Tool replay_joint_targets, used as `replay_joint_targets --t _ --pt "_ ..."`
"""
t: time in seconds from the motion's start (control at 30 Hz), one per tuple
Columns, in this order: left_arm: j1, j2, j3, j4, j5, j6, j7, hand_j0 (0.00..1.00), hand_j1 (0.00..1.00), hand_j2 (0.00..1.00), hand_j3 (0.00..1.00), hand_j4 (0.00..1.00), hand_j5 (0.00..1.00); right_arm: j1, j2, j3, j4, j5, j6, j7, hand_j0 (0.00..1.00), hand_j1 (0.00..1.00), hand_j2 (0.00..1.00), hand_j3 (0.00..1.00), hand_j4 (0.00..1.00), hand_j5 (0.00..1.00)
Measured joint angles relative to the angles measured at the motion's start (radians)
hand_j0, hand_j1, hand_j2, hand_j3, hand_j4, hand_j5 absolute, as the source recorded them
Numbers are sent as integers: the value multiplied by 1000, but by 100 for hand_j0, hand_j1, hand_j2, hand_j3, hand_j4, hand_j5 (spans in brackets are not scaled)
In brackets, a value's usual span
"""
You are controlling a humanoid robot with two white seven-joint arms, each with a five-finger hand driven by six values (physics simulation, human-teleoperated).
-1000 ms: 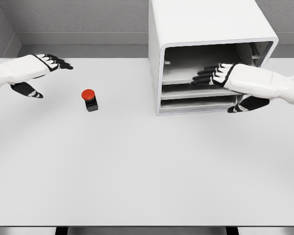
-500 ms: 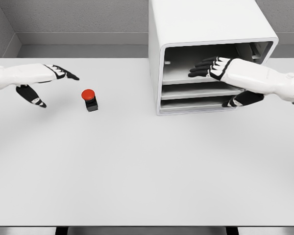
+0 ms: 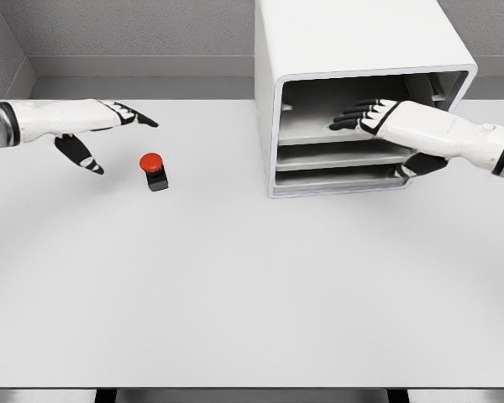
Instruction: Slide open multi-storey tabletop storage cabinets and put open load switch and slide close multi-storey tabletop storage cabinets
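Red-capped load switch on table, clear of cabinet. Left hand spread beside it; right hand flat, empty, in front of cabinet opening. Approach from above, pinch black base.

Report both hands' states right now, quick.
Left hand: open, fingers spread, holding nothing, near the red switch.
Right hand: open, holding nothing, at the cabinet opening.
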State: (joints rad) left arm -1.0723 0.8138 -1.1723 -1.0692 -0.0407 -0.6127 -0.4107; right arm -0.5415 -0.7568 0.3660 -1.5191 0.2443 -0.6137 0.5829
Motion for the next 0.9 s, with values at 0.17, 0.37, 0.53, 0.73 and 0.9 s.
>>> replay_joint_targets --t 0.17,0.37,0.53,0.73,0.9 --pt "0 -34 -9 -2 -27 0 1 100 100 100 100 100 100 -6 24 2 55 8 0 1 100 100 100 100 100 100" --pt "-2 -64 -23 -2 -44 0 2 100 100 100 100 100 100 -26 63 5 74 41 0 2 100 100 100 100 100 100" --pt "-2 -75 -49 -2 -46 0 2 100 100 100 100 100 100 -40 99 5 88 96 0 1 100 100 100 100 100 100" --pt "-21 -84 -83 -4 -47 0 4 100 100 100 100 100 100 -46 130 7 146 144 0 1 100 100 100 100 100 100" --pt "-23 -95 -106 -4 -48 0 5 100 100 100 100 100 100 -46 140 8 163 153 1 1 100 100 100 100 100 100"
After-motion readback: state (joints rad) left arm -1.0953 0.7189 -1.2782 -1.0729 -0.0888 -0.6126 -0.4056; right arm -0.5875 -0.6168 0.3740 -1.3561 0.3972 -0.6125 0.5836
